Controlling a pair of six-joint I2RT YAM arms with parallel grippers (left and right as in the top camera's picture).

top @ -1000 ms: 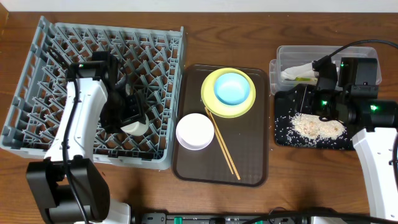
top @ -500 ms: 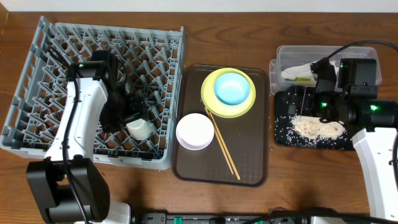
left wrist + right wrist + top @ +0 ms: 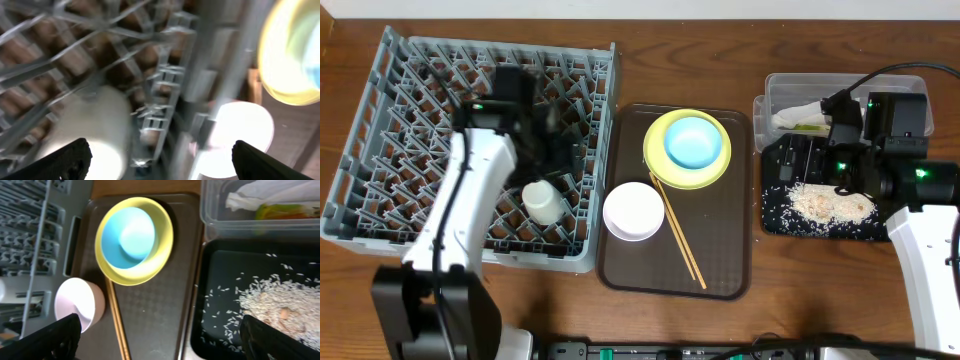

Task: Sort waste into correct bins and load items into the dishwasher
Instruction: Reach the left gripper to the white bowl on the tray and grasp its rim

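Found L gripper [image 3: 162, 162] over grey dish rack [image 3: 380, 120], fingers [image 3: 65, 160] spread wide w/ nothing pinched; arm blurred in overhead view. Spotted small white cup [image 3: 541, 203] down among rack pegs, near the side facing brown tray [image 3: 720, 260], not gripped. Saw R gripper [image 3: 165, 340] likewise splayed wide, fingertips [image 3: 50, 340] far apart and empty, hanging above black tray [image 3: 775, 215]. Noted rice [image 3: 835, 205] heaped in black tray, w/ stray grains scattered toward its other end. Logged napkin [image 3: 800, 112] and green-orange wrapper [image 3: 280, 211] inside clear box [image 3: 780, 90], just beside black tray. Counted the rest on brown tray: light blue bowl [image 3: 691, 141] sitting in yellow plate [image 3: 656, 130], white bowl [image 3: 634, 210] near it, chopsticks [image 3: 677, 233] lying diag. alongside white bowl, top ends at plate rim. Saw everything resting on wooden table [image 3: 720, 40].
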